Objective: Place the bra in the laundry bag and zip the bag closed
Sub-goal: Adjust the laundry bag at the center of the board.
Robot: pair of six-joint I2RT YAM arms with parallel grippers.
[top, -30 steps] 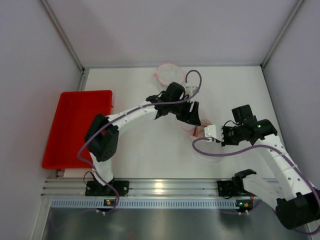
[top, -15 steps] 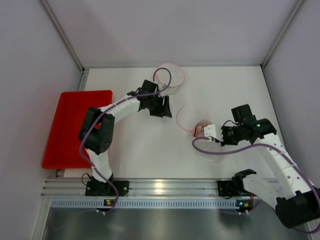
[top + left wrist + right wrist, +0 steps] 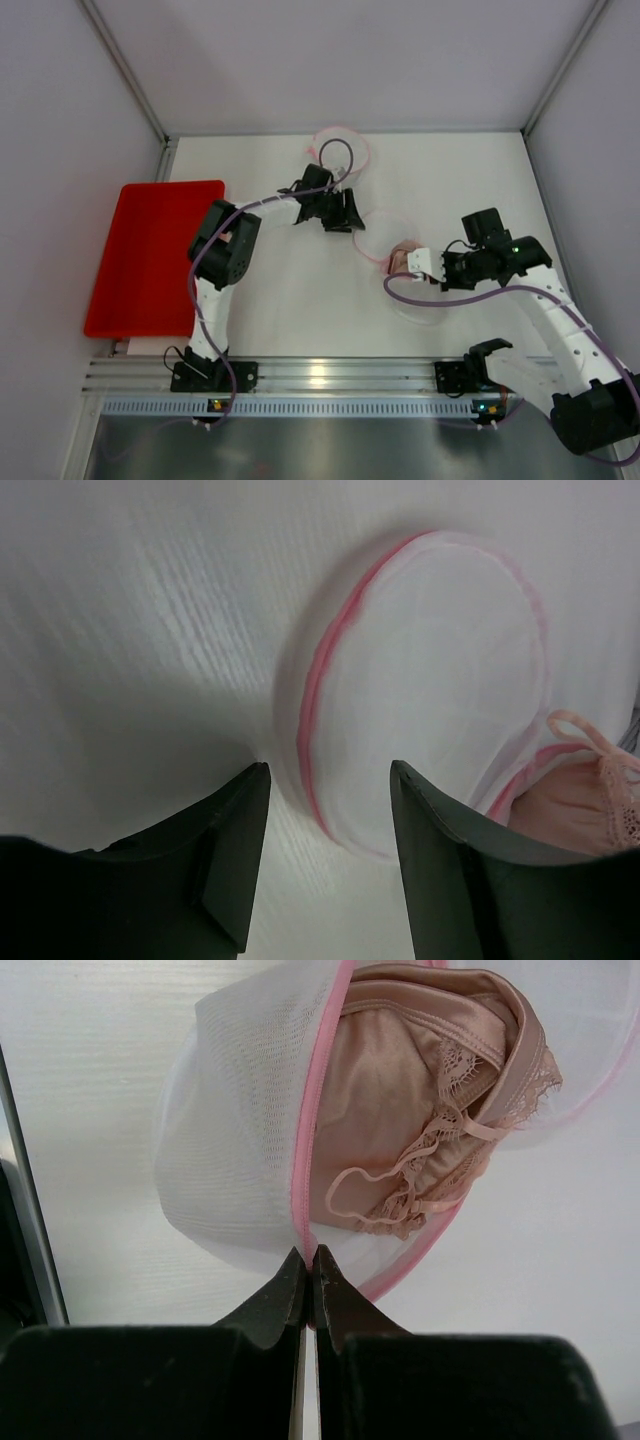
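R gripper clamped on bag at pink rim, bra partly inside. L gripper jaws apart, empty, over bag's far-left edge.

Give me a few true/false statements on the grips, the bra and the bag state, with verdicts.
1. The right gripper is shut on the laundry bag at its pink trim. True.
2. The left gripper holds the bra. False: its jaws are open and hold nothing, and they point at the bag's flap.
3. The laundry bag is zipped closed. False: it gapes open, with the bra showing inside.
4. The red tray sits to the left of the left arm. True.
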